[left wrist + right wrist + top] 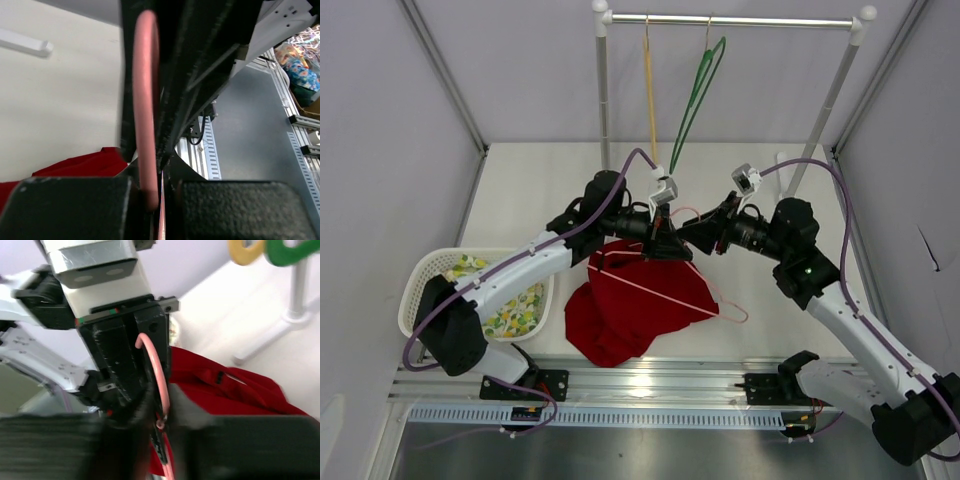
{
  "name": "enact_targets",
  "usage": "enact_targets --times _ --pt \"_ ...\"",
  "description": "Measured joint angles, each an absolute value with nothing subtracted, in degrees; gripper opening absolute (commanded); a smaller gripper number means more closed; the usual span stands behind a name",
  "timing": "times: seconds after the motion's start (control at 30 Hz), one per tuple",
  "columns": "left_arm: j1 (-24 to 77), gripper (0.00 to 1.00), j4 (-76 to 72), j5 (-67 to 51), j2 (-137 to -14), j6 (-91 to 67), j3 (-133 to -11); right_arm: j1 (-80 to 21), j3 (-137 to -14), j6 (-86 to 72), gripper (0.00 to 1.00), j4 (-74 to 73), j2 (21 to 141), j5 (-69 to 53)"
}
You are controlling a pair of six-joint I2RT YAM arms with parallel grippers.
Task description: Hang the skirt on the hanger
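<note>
Left claw point(150, 198) clamped on hanger point(660, 291), pink wire pinched between pads, above far edge of skirt point(620, 322). Right claw point(160, 440) faced it tip to tip over same edge, jaws narrow about hanger wire; gripping or only touching, could not tell, view blurred. Skirt lay heaped on surface point(540, 190), deep red. Hanger's long bar slanted across skirt, one corner poking past skirt's right side. White basket point(420, 280) sat just left of skirt, printed cloth point(515, 312) inside. Rail point(740, 19) stood beyond skirt, carrying yellow hanger point(650, 100) and green hanger point(700, 90).
</note>
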State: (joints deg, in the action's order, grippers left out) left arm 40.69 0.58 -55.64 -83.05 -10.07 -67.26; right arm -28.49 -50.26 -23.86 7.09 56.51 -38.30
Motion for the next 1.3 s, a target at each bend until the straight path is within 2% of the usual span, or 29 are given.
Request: enact_targets --times 0.07,0.1,0.2,0.33,0.43,0.5,0.7,0.87,1.1,1.3 --pt "40.71 0.0 1.83 -54.15 -83.0 -9.74 -67.24 -29.21 -51.46 -21.96 0.62 2.44 56.01 -33.32" --pt "40.71 0.0 2.31 -53.04 -83.0 -9.3 -67.24 -29.34 -51.96 -21.43 0.65 0.1 55.57 -31.4" --pt "40.18 0.0 4.6 -49.36 -83.02 -8.38 -67.24 -29.95 -52.53 -20.73 0.73 -6.24 52.75 -26.11" --pt "38.59 0.0 5.08 -46.54 -82.74 -7.94 -66.37 -29.65 -52.53 -21.98 0.77 -14.94 47.09 -17.87" --pt "37.74 0.0 5.89 -45.5 -82.41 -7.55 -65.43 -27.92 -52.49 -24.53 0.74 -19.92 45.12 -11.11" --pt "37.65 0.0 6.61 -45.17 -82.28 -7.44 -65.32 -25.21 -52.47 -25.96 0.66 -22.02 46.19 -9.28" --pt "37.67 0.0 7.51 -45.23 -80.73 -6.68 -64.9 -18.96 -54.19 -27.38 0.6 -22.41 67.35 -13.52" --pt "37.67 0.0 8.14 -45.69 -79.57 -5.89 -64.07 -18.72 -58.65 -26.96 0.61 -22.2 85.3 -20.91" --pt "37.69 0.0 8.88 -45.82 -79.55 -5.37 -63.46 -18.79 -65.82 -27.38 0.62 -17.93 96.31 -28.82" --pt "37.69 0.0 9.3 -45.82 -79.55 -4.91 -63.44 -20.1 -69.12 -27.27 0.59 -17.37 102.28 -30.41"
